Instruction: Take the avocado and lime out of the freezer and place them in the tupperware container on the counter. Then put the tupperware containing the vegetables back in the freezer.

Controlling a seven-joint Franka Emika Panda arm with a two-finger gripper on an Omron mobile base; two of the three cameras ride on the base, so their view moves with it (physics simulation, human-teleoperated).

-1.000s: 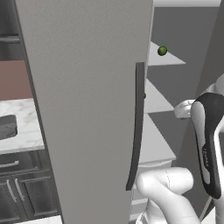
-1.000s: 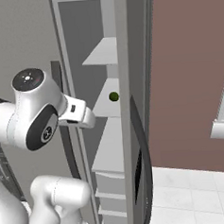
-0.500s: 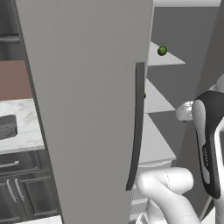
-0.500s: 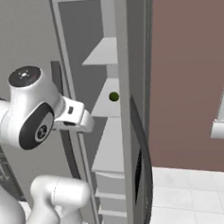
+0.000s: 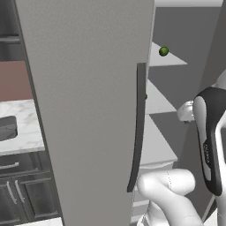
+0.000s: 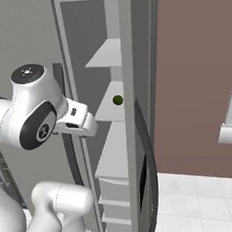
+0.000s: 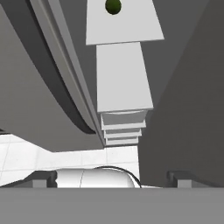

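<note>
Briefly, from left to right in the left base view: a sink is set into the marble counter (image 5: 27,142), well apart from the appliance. Next comes the open freezer door (image 5: 88,101) with its long dark handle (image 5: 137,132), and beyond its edge the pale shelves (image 5: 156,101) of the compartment. One small green fruit (image 5: 163,51) rests on an upper shelf and a second on the shelf below, mostly hidden by the door's edge; which is the avocado and which the lime cannot be told. The lower fruit appears near the shelf's front edge in the right base view (image 6: 118,100) and at the far top of the hand view (image 7: 113,5). Over the last second the scene has held steady, so the base has not driven. Only the white arm (image 6: 32,111) has shifted, its wrist easing slightly lower and back at the mouth of the compartment, while the fruit has not been disturbed. The gripper (image 7: 111,180) has its fingers spread wide with nothing between them and is well short of the fruit. By this reading the task is at its first reach, with nothing yet carried to the container. Room is tight: the opening is a narrow slot between the open door's edge and the second door (image 6: 134,136) at right, and the shelf fronts jut toward the hand. A rise toward the upper shelf would likely need to stay centred in that slot and clear the shelf lips below the fruit.
</note>
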